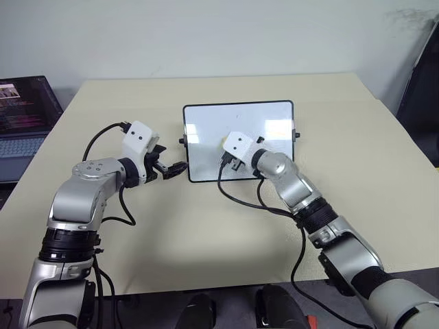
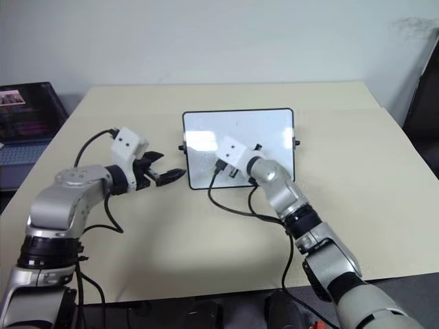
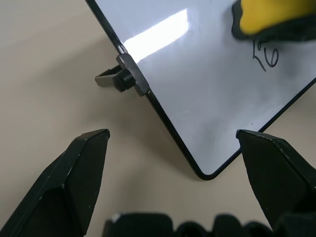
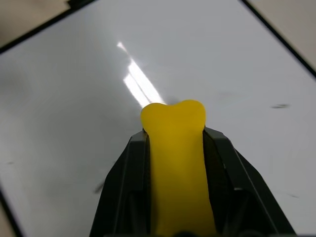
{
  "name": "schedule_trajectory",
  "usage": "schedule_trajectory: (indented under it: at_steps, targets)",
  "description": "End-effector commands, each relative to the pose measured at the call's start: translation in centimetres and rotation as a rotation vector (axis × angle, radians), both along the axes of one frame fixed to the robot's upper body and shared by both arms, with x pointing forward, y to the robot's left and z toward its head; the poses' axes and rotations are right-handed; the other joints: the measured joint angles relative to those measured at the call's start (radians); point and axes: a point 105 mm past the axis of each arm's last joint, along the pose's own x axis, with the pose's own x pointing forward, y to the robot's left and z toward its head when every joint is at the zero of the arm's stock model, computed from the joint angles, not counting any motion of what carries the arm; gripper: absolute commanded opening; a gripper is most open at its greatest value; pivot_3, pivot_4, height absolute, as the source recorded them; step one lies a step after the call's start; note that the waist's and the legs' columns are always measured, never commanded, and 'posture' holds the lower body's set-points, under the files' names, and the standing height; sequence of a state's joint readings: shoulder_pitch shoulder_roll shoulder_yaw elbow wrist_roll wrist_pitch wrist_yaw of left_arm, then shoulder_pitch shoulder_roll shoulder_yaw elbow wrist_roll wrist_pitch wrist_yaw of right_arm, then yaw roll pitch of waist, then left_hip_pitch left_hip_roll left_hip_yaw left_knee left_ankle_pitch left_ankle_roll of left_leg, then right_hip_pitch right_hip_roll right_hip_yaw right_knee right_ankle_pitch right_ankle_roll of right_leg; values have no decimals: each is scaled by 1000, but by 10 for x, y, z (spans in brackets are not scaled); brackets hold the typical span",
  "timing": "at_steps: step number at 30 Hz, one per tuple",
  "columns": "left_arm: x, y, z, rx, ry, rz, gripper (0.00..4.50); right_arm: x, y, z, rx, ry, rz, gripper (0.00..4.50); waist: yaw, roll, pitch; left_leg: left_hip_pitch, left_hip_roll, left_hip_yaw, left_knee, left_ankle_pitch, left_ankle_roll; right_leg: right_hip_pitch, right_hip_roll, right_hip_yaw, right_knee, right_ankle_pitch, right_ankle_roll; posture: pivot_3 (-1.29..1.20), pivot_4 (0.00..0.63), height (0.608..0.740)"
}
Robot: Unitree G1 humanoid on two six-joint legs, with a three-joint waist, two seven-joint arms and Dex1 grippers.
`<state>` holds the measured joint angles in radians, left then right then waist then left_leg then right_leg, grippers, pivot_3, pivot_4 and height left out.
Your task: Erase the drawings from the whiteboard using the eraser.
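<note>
The whiteboard (image 1: pixel 264 120) stands tilted on the beige table, propped on black side knobs (image 3: pixel 121 79). My right gripper (image 4: pixel 174 134) is shut on the yellow eraser (image 4: pixel 177 168), whose end presses against the board's middle. In the left wrist view the eraser (image 3: pixel 269 15) sits just above a remaining black drawing (image 3: pixel 266 57). Faint smudges (image 4: pixel 280 105) dot the white surface. My left gripper (image 1: pixel 180 168) hangs open just off the board's lower left corner (image 3: pixel 205 174), holding nothing.
An open laptop (image 1: pixel 24 116) sits off the table's left side. Black cables (image 1: pixel 240 199) trail from both wrists over the tabletop in front of the board. A dark object (image 1: pixel 422 103) stands beyond the table's right edge.
</note>
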<state>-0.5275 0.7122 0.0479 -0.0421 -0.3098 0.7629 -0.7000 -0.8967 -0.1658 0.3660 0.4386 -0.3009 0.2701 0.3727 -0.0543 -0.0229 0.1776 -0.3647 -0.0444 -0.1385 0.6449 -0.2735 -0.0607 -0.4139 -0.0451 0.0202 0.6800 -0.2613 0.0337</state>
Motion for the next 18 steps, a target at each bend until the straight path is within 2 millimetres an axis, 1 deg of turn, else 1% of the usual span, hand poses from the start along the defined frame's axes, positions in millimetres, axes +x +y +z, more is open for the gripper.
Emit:
schedule_trajectory:
  at_steps: [1, 3, 5, 9, 14, 16, 18]
  targets:
    - [-2, 0, 16, 2, -56, -8, 4500, 9, -21, 16, 19, -40, -71, 1102, 0, 0, 0, 0, 0, 0, 0, 0, 0, 0, 0, 0, 0, 0, 0, 0, 150, 740]
    - [-2, -3, 15, -1, -54, -17, 4500, 10, -26, 11, 9, -25, -81, 1102, -1, 0, 0, 0, 0, 0, 0, 0, 0, 0, 0, 0, 0, 0, 0, 0, 150, 740]
    - [-2, -4, 15, -2, -52, -21, 4500, 9, -25, 5, -3, -8, -74, 1102, -2, 0, 0, 0, 0, 0, 0, 0, 0, 0, 0, 0, 0, 0, 0, 0, 150, 740]
    - [-1, -6, 14, -3, -50, -27, 4500, -5, -4, -12, -24, 42, 3, 1102, -2, 0, 0, 0, 1, 0, 0, 0, 0, 0, 0, 0, 0, 0, 0, 0, 150, 740]
    - [0, -8, 13, -4, -47, -33, 4500, -14, 19, -16, -17, 56, 51, 1102, -11, 0, 0, 1, 2, 1, 0, 0, 0, 0, 0, 1, 0, 0, 0, 0, 150, 740]
    - [0, -8, 13, -5, -47, -34, 4500, -13, 20, -16, -22, 56, 46, 1102, -11, 0, 0, 1, 3, 1, 0, 0, 0, 0, 2, 1, 0, 1, -1, 0, 150, 740]
    - [0, -8, 13, -6, -46, -35, 4500, -8, 11, -14, -18, 47, 11, 1102, -9, 0, 0, 1, 3, 1, 0, 0, 0, 0, 5, 1, 0, 1, -1, 0, 150, 740]
